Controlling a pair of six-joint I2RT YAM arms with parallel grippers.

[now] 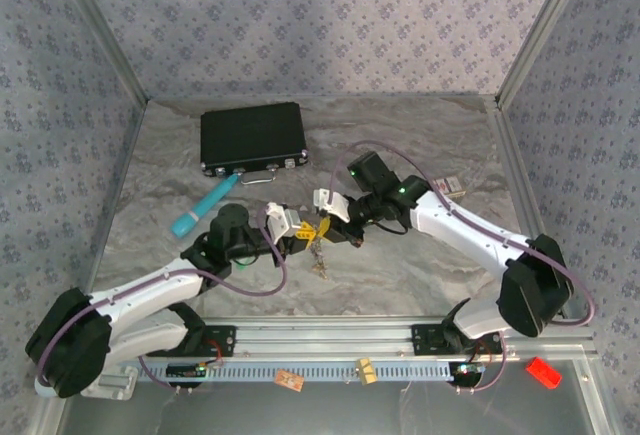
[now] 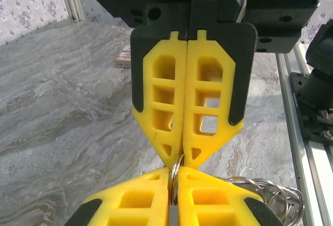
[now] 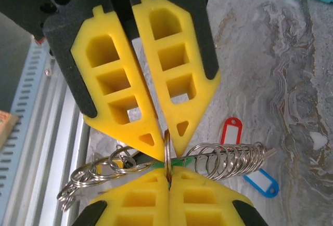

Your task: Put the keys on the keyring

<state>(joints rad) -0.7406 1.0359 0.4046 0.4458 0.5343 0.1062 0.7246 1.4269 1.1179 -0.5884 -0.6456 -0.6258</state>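
Observation:
Above the middle of the table my left gripper (image 1: 308, 235) and right gripper (image 1: 330, 227) meet tip to tip. The right is shut on, and the left slightly open around, the same thin silvery keyring (image 2: 175, 184), which shows edge-on. In the left wrist view the ring sits between my left fingers at the bottom, with the right gripper (image 2: 181, 158) pinching its top. A row of small metal rings (image 3: 229, 158) is strung beside the keyring (image 3: 167, 153), with a green key head behind it. A red key (image 3: 230, 131) and a blue key (image 3: 263, 183) lie flat on the table below. More small rings (image 1: 320, 263) dangle under the grippers.
A black case (image 1: 252, 137) lies at the back left, a teal tube (image 1: 203, 206) in front of it. A small flat object (image 1: 452, 187) rests near the right wall. The aluminium rail (image 1: 400, 340) runs along the near edge, and patterned walls close in both sides.

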